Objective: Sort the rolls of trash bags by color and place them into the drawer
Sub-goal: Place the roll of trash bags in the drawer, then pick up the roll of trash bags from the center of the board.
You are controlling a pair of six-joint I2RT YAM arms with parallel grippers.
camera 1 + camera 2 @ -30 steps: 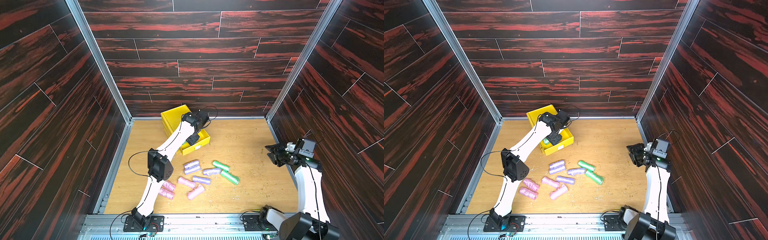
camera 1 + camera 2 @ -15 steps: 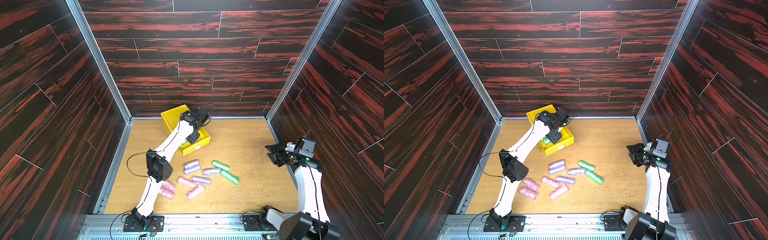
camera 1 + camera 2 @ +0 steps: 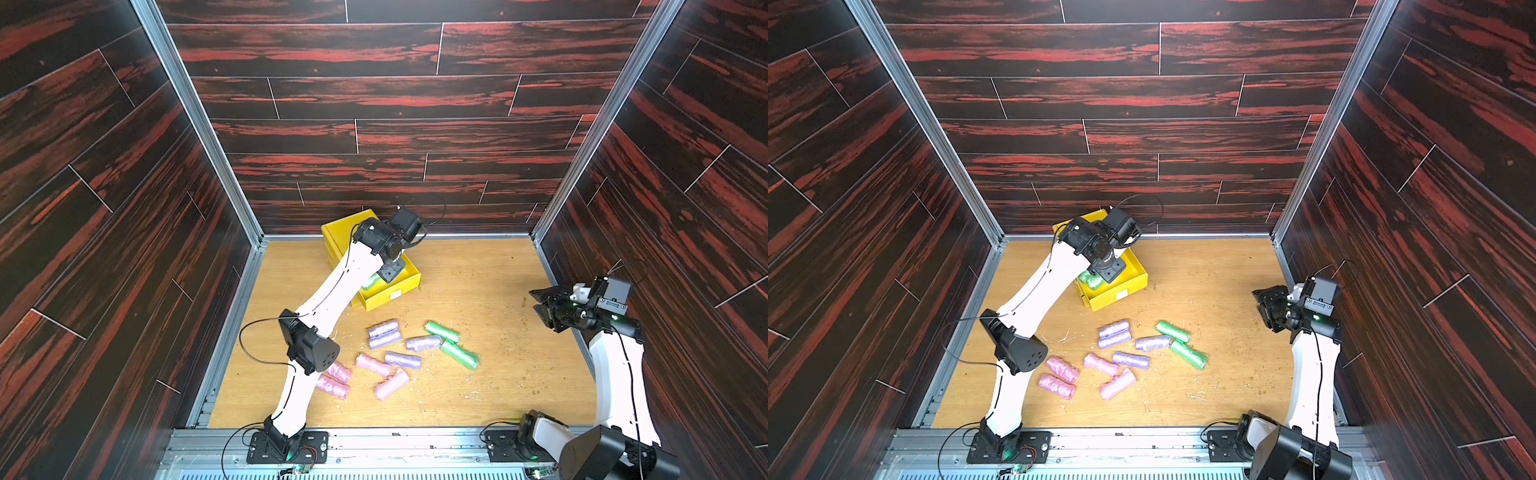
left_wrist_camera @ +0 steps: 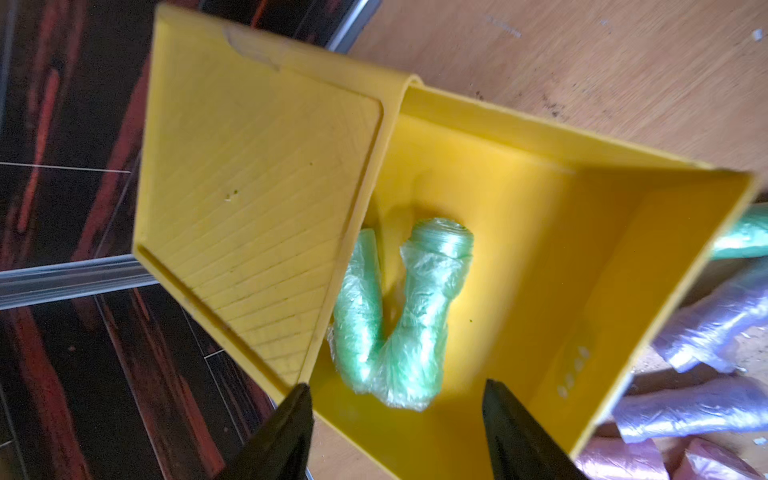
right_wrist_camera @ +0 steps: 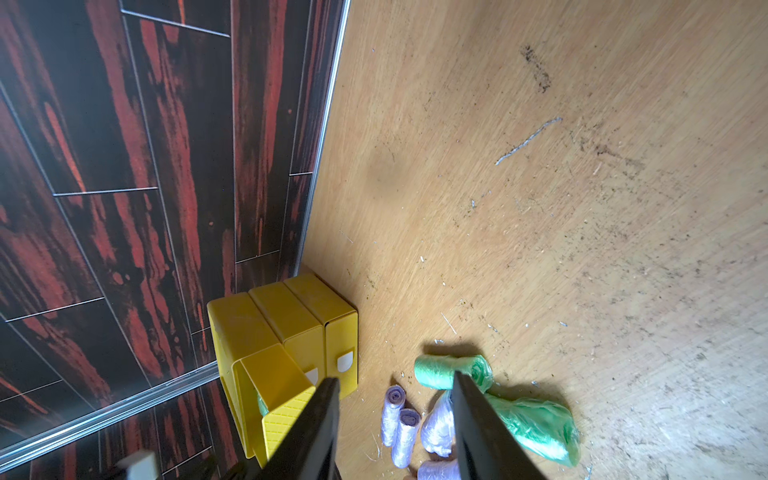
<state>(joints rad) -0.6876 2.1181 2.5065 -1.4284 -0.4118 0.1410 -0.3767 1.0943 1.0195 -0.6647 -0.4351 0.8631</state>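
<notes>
1. The table [image 3: 478, 282]: pale wood, strewn with fine scraps.
2. The drawer [image 3: 337, 232]: a yellow chest at the back wall on your left arm's side. You have its top tray [image 4: 540, 249] pulled out, and the two trays below are shut, their white tabs showing.
3. Your left gripper [image 4: 397, 384]: it hangs directly above the open tray, jaws spread, nothing between them.
4. Your right gripper [image 5: 395, 377]: it is held in the air at the table's right edge, well apart from chest and rolls, jaws parted and empty.
5. Two stored green rolls [image 4: 424, 316]: these lie touching inside the tray, just beyond your left fingertips.
6. On the table in front of the chest, nearer your left arm: four lavender rolls [image 3: 402, 360], four pink rolls [image 3: 391, 384] and two loose green rolls [image 3: 460, 354].
</notes>
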